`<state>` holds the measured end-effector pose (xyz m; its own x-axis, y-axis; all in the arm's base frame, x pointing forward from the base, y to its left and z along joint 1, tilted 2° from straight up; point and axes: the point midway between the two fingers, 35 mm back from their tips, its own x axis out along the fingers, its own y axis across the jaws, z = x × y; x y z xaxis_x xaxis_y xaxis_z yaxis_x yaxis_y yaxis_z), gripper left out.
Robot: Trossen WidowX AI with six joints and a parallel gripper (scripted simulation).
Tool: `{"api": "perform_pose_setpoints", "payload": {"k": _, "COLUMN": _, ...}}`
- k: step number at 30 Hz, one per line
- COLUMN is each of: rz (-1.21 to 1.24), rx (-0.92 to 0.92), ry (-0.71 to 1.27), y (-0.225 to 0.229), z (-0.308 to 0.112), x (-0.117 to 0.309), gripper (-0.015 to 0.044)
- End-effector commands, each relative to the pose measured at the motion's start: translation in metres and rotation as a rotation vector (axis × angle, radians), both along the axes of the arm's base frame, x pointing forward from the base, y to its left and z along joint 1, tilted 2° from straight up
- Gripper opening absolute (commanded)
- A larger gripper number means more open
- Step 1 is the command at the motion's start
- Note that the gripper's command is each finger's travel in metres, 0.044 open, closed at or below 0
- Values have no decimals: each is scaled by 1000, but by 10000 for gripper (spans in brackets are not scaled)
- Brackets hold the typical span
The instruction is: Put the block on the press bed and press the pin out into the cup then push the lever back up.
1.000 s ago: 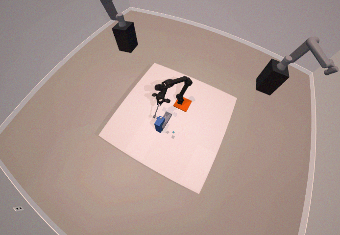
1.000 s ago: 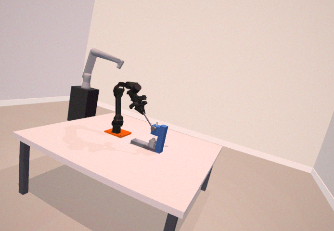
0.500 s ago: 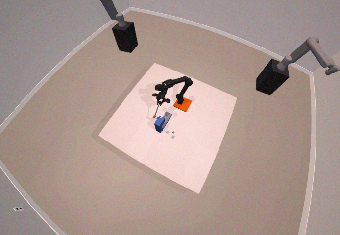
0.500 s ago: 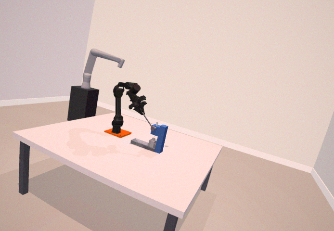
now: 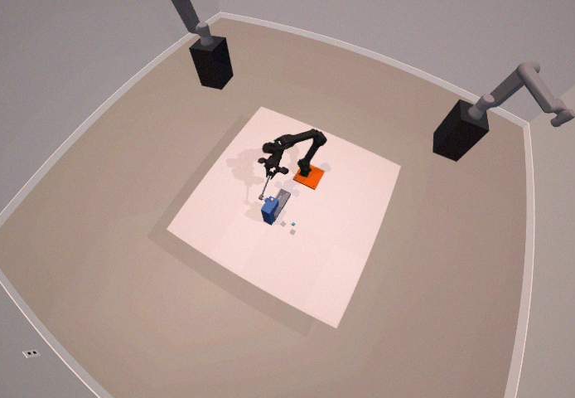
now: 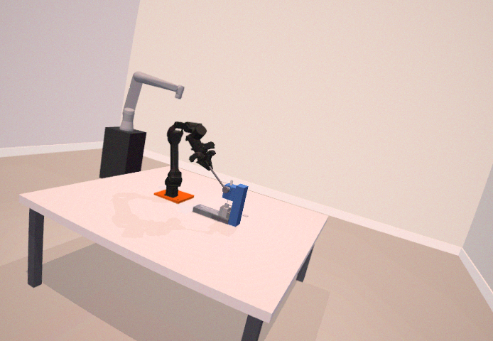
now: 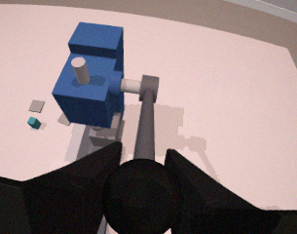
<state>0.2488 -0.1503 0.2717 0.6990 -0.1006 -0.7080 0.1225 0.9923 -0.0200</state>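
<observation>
jaws (image 5: 271, 175) (image 6: 210, 168) clamped on the slanting grey metal lever (image 5: 265, 186) (image 6: 217, 178) (image 7: 146, 124) beside the blue box-shaped press (image 5: 269, 211) (image 6: 238, 204) (image 7: 90, 78); small grey block (image 6: 224, 210) beneath its head. pressing seems in hand; next, probably swing the lever down, grip kept.

From above: my gripper (image 5: 271, 174) (image 6: 210, 168) (image 7: 143, 152) closed on the lever (image 5: 265, 186) (image 6: 217, 177) (image 7: 146, 127), which slants away toward seven o'clock. Blue press (image 5: 269, 211) (image 6: 238, 204) (image 7: 96, 36) stands at six o'clock from my fingers; its grey bed (image 5: 282, 201) (image 6: 204, 210) (image 7: 84, 146) runs toward one o'clock. Orange base plate (image 5: 315, 182) (image 6: 180, 198), two o'clock of press. Teal cube (image 5: 292, 224) (image 7: 34, 123), four o'clock, near two small grey squares (image 5: 292, 231) (image 6: 245, 215) (image 7: 37, 105). Beyond the pale table (image 5: 297, 281) (image 6: 154, 249) (image 7: 236, 122): black pedestals at eleven (image 5: 210, 63) and two o'clock (image 5: 459, 131) (image 6: 122, 153), each bearing a grey arm.
</observation>
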Motion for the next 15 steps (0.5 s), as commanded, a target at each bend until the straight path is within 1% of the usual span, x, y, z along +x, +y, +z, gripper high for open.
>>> {"api": "perform_pose_setpoints", "payload": {"k": 1, "rz": -4, "rx": 4, "ry": 16, "y": 0, "z": -6, "x": -4, "gripper": 0}}
{"api": "perform_pose_setpoints", "payload": {"k": 15, "rz": -4, "rx": 4, "ry": 16, "y": 0, "z": -10, "x": -7, "gripper": 0}}
